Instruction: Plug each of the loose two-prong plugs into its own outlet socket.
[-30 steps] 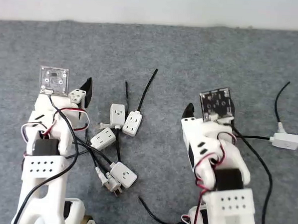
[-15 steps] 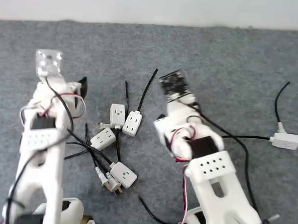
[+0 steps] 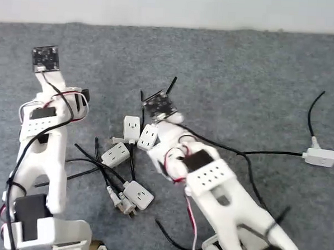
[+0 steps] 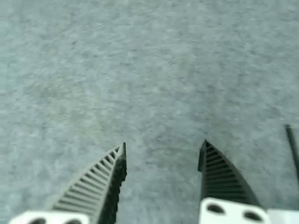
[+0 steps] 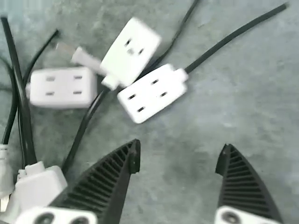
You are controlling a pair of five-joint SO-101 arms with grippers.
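**Claws both released; right one poised over the outlet cluster**

Right claw (image 5: 181, 145): jaws spread wide with nothing between them, hanging low over the grey covering just beside the nearest outlet block (image 5: 152, 93). That block lies face up, slots showing, and its black cord (image 5: 233, 35) runs off away from the claw. Judgement: the arm stands here because the blocks are bunched together, so one has to be singled out before any plug can go in.

A second block (image 5: 131, 46) lies tilted just beside the first. A short stub sticks out of one end; I cannot tell whether it is a plug. A third block (image 5: 63, 87) lies flat across the cords from it. A fourth (image 3: 138, 194) sits nearer the arm bases, with the loose plugs (image 3: 124, 205) just beside it, prongs bare. Only one plug looks seated, at the far right, so the task appears barely begun.

Left claw (image 4: 163, 144): also spread and empty, over bare covering well apart from the cluster. Likely held clear so the right arm has room.

A lone outlet block (image 3: 320, 158) lies at the far right, its cord curling away, well apart from both arms.

Surface: the bench (image 3: 242, 78) is covered in grey felt-like matting. My guess is that it grips the blocks enough to limit sliding when they are pushed. A plain pale wall (image 3: 173, 8) runs behind the far edge.
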